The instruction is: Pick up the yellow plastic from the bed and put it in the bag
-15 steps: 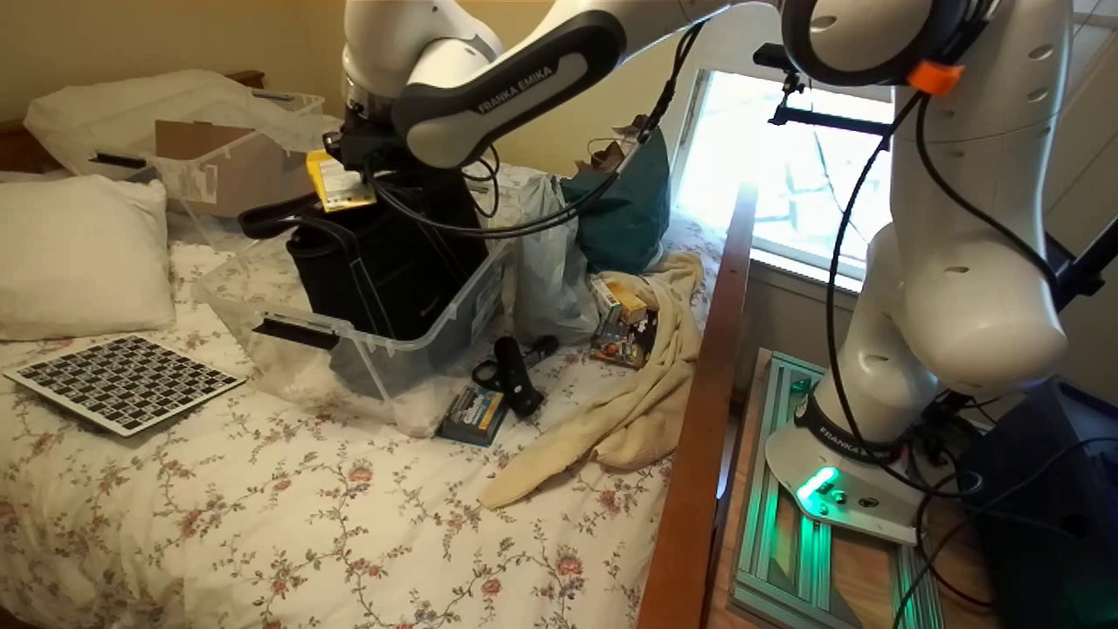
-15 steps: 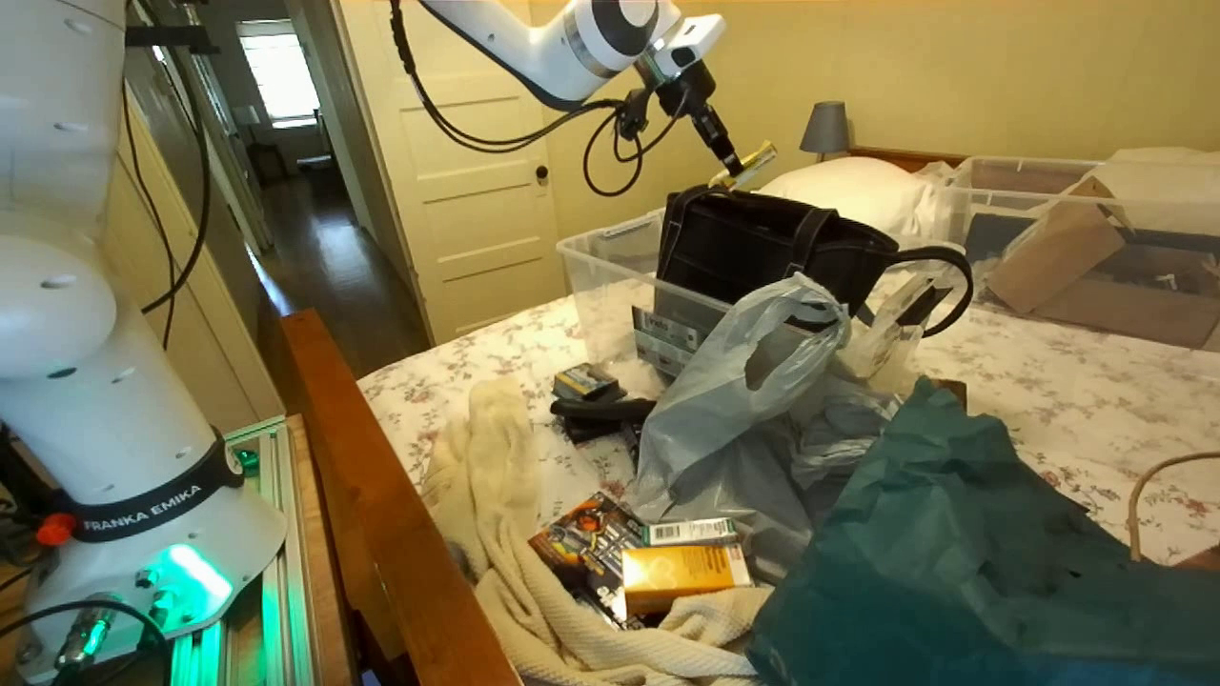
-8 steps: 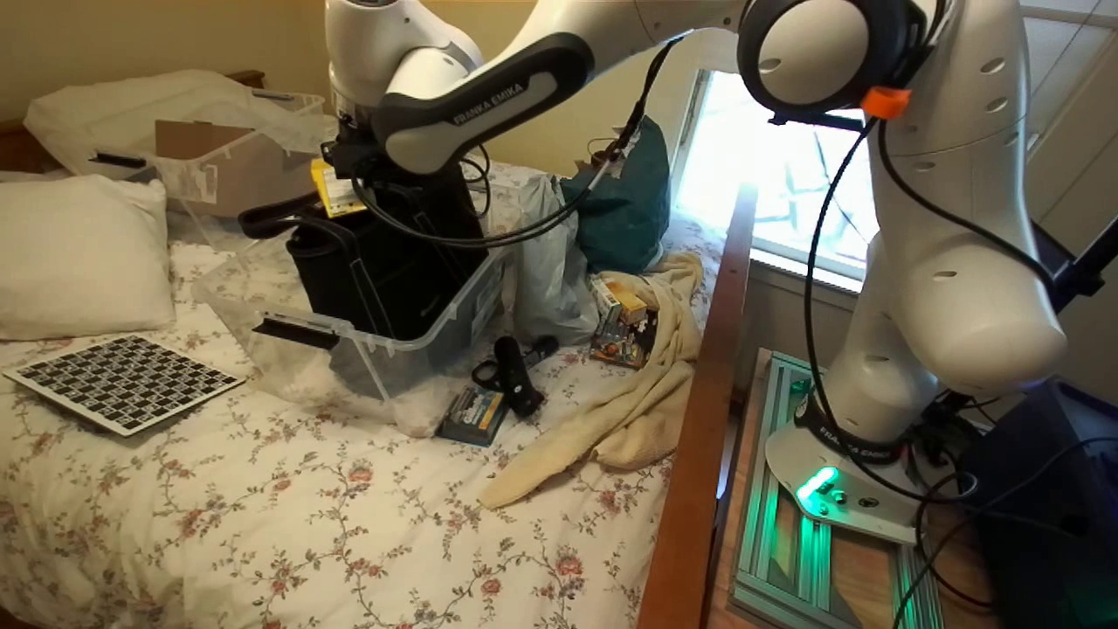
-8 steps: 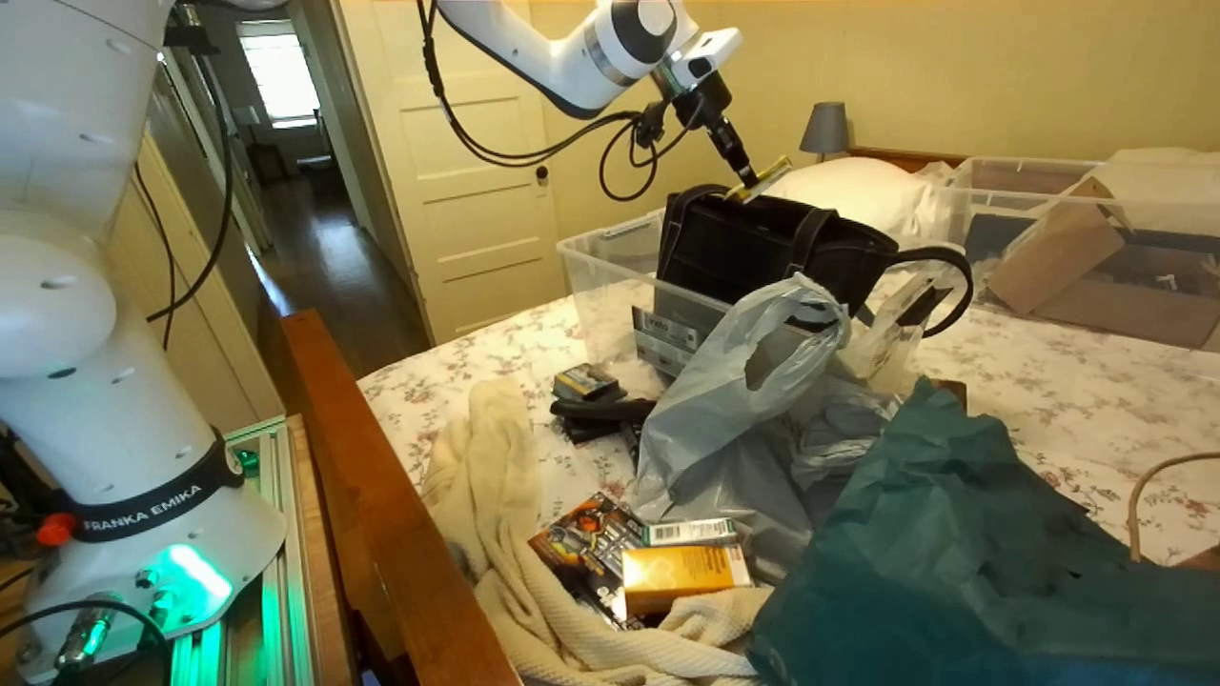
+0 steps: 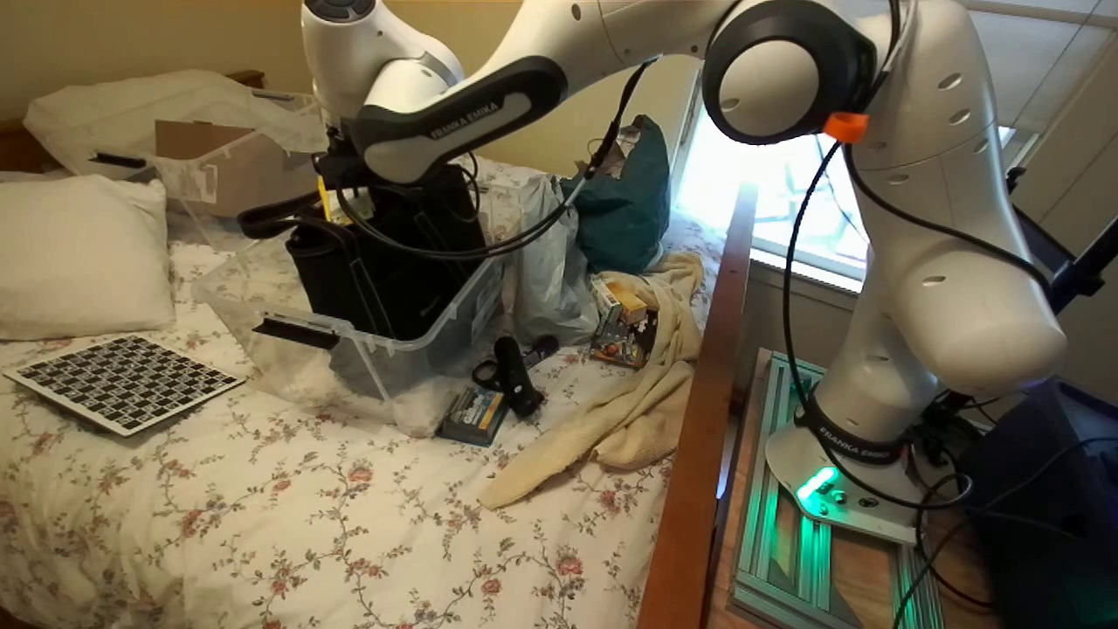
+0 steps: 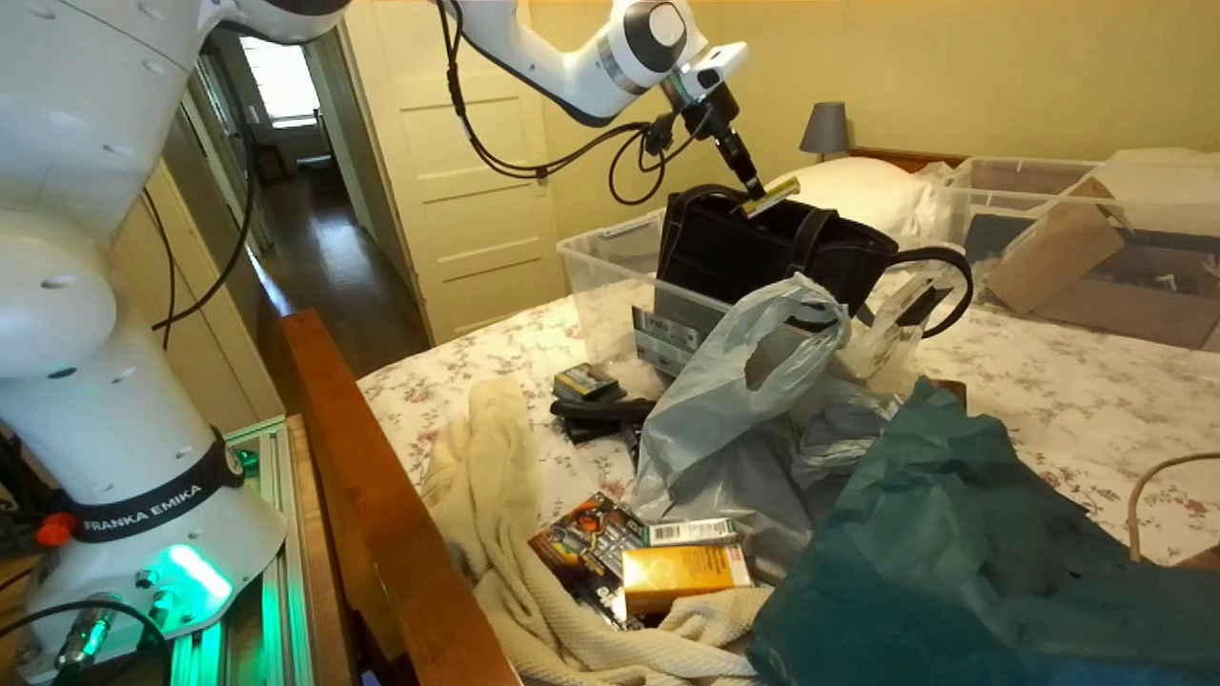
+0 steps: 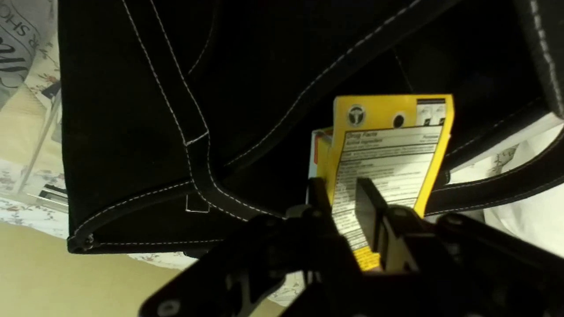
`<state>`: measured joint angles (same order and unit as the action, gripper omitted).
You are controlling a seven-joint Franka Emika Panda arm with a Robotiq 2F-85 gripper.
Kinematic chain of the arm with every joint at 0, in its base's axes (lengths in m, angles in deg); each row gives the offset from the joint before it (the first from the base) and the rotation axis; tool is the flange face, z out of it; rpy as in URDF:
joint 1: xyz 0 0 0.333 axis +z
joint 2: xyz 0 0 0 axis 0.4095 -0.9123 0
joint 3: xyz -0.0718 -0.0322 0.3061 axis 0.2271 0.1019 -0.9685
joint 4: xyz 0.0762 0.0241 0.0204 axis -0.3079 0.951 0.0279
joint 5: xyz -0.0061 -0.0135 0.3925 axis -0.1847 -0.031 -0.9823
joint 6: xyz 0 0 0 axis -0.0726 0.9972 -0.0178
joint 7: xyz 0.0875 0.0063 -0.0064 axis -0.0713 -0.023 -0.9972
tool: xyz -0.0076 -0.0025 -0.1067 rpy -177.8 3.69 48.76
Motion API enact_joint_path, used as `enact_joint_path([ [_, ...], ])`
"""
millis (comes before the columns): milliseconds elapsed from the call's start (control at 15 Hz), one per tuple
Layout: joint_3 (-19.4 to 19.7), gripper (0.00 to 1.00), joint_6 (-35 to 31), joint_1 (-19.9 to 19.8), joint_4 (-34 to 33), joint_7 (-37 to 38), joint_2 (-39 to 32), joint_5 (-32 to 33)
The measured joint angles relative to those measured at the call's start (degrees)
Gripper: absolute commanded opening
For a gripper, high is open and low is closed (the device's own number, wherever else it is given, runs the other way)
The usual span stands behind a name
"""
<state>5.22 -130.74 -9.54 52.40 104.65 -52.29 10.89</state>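
gripper [image 6: 754,190] holds yellow plastic [image 7: 390,163] at its tip — over the bag [image 6: 748,250].

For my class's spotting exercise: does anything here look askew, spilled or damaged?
The boxy black fabric bag looks too tall for the clear plastic bin holding it: it juts out at the top, one handle drooping outward. The long cream textured cloth lies crumpled on the white flowered bedspread, not folded. No clear spill or damage shows.
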Motion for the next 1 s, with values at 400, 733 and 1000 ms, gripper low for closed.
enact_joint_path([
  [400, -0.05, 0.98, 1.67, 0.0, -2.67, -0.05, -1.11, -0.02],
  [733, -0.64, 1.0, 2.2, 0.0, -3.27, -0.45, -1.16, -0.26],
  [1000, -2.44, 1.0, 3.3, -0.07, -2.71, -4.34, 0.02, -1.35],
])
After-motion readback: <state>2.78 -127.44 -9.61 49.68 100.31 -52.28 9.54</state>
